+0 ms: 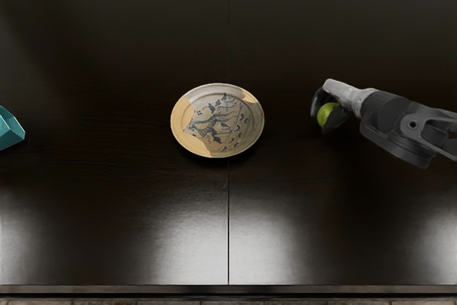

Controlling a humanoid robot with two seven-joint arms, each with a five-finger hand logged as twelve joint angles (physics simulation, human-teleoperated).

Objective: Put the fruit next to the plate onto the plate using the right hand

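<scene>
Grasp step, we judge. Right robot hand (335, 107) comes in from the right, its fingers curled round the fruit (326, 113), which sits near the plate (179, 115) on its right side, not touching. We cannot tell whether the fruit is clear of the tabletop (228, 233). Next move calls for a lift, a carry left over the rim, then lowering and release. Fruit is small, round, yellow-green, half hidden by dark fingers. Nothing lies on the plate.

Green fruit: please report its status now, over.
Right hand shut on green fruit. Fruit right of plate, apart from it. Teal object at far left edge, off the path.
</scene>
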